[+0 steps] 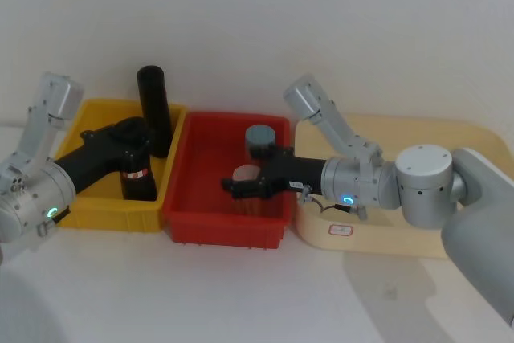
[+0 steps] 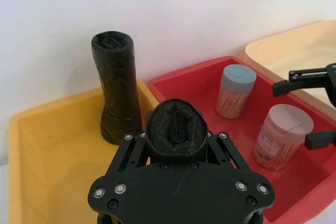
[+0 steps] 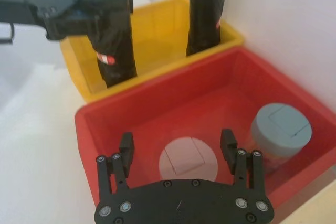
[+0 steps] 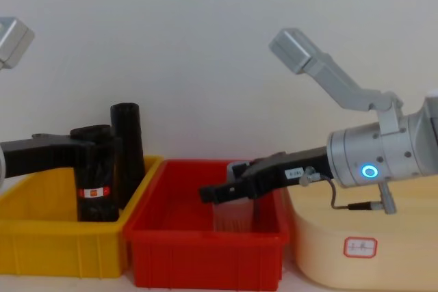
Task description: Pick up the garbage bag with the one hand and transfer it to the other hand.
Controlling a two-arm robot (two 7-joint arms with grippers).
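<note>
Two bins sit side by side on the bench (image 1: 241, 295): yellow bin (image 1: 112, 214) at left of frame, red bin (image 1: 225, 230) at centre.

1. Garbage bag (image 1: 141, 188): upright in the yellow bin, lower left of the head view (red-and-white band facing front).
2. Left gripper (image 4: 94, 143): jaws clenched on the bag's upper part.
3. Taller black roll (image 1: 152, 110): just behind the bag.
4. Right gripper (image 3: 176, 140): jaws released, spread over the pink-lidded jar (image 1: 244, 173) in the red bin, with the blue-lidded jar (image 1: 259, 137) just beyond.
</note>
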